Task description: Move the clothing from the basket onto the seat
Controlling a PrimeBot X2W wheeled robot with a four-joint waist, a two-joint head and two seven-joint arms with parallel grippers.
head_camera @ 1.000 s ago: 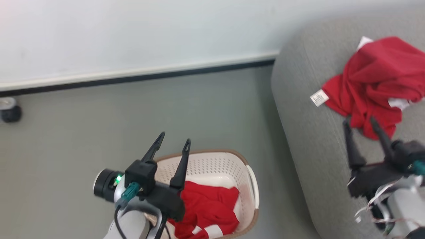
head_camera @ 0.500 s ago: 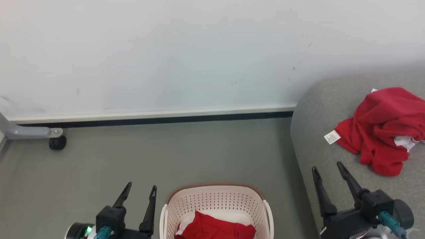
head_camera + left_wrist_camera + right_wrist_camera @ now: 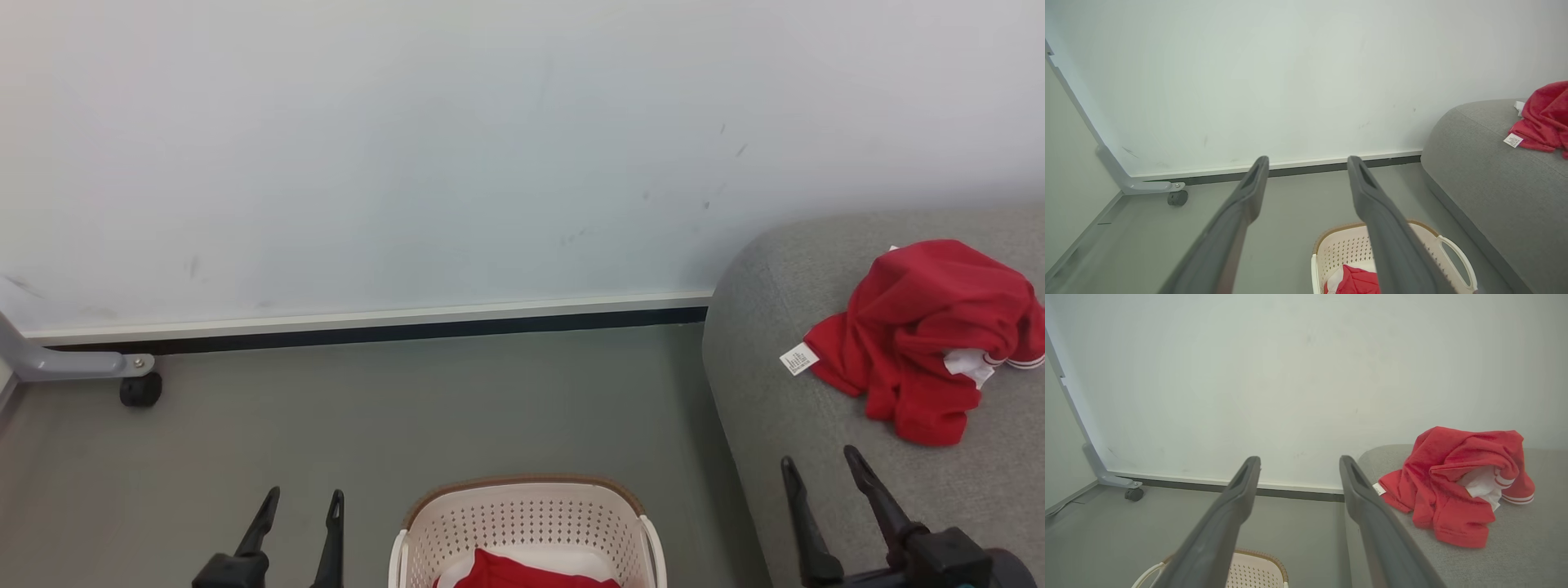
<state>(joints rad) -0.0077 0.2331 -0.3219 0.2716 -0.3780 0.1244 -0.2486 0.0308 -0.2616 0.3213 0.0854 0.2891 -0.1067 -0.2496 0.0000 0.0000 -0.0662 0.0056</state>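
One piece of red clothing [image 3: 918, 343] lies crumpled on the grey seat [image 3: 784, 425] at the right, its white label at its left edge; it also shows as clothing [image 3: 1457, 486] on the seat [image 3: 1515, 555] and as clothing [image 3: 1545, 118] on the seat [image 3: 1486, 179]. The cream basket [image 3: 522, 523] stands on the floor at the bottom centre with another piece of red clothing [image 3: 522, 572] inside; the basket [image 3: 1339, 253] also holds red clothing [image 3: 1351, 281] in the left wrist view. My left gripper [image 3: 302, 498] is open, left of the basket. Over the seat's near edge my right gripper [image 3: 820, 457] is open and holds nothing.
A white wall with a dark skirting strip [image 3: 367, 331] runs behind the grey floor. A grey metal leg with a black caster [image 3: 140, 389] stands at the far left. The basket's rim [image 3: 1261, 559] shows low in the right wrist view.
The head view has tilted up, so the basket and both grippers sit lower in the picture. Both grippers stay open and empty; the right one has drawn back from the red clothing on the seat.
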